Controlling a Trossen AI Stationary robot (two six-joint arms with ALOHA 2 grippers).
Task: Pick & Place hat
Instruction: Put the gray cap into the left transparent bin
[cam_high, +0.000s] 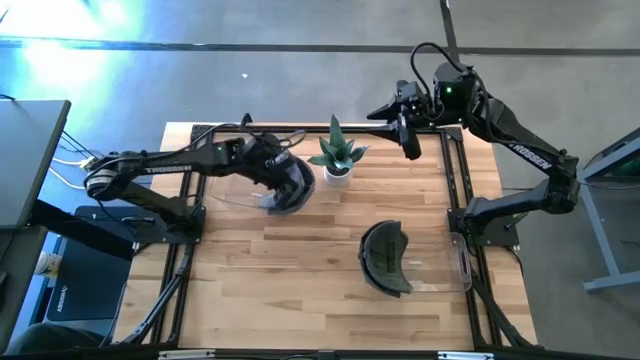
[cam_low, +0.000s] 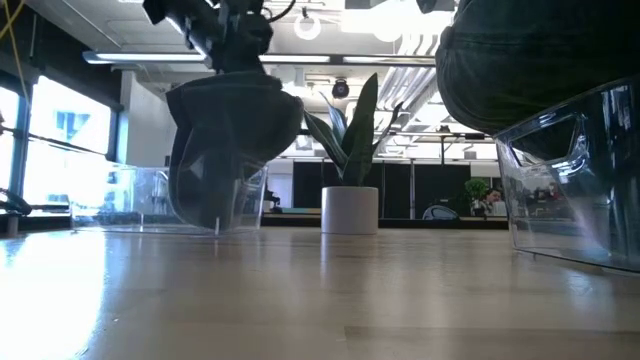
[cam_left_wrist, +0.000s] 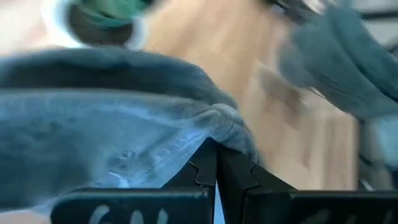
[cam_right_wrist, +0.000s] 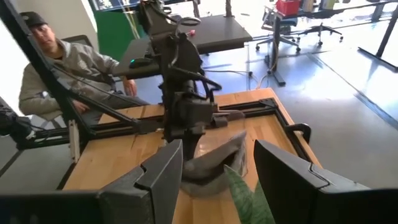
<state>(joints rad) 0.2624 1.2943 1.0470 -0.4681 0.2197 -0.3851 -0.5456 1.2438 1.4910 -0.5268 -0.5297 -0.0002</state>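
My left gripper (cam_high: 272, 176) reaches over the middle of the table and is shut on a dark grey hat (cam_high: 288, 186), which hangs below it (cam_low: 232, 150) just left of the potted plant. A second dark hat (cam_high: 385, 258) lies on the table's right part, leaning over the wall of a clear bin (cam_high: 455, 265). My right gripper (cam_high: 410, 148) is raised over the far right of the table, open and touching nothing. In the right wrist view its fingers frame the held hat (cam_right_wrist: 214, 163) from a distance. My left gripper (cam_left_wrist: 216, 152) pinches a bunched fold of the hat's cloth (cam_left_wrist: 224, 124) between its two fingertips, coming from above. The hat hangs slack below the fingers (cam_low: 225, 45). Whether its lower edge (cam_low: 215, 226) touches the table, I cannot tell.
A potted plant in a white pot (cam_high: 337, 156) stands at the table's far middle, close to the held hat. A clear bin (cam_high: 225, 195) sits under the left arm. A person (cam_right_wrist: 59, 68) sits beyond the table's left side. Bare wood lies along the near edge.
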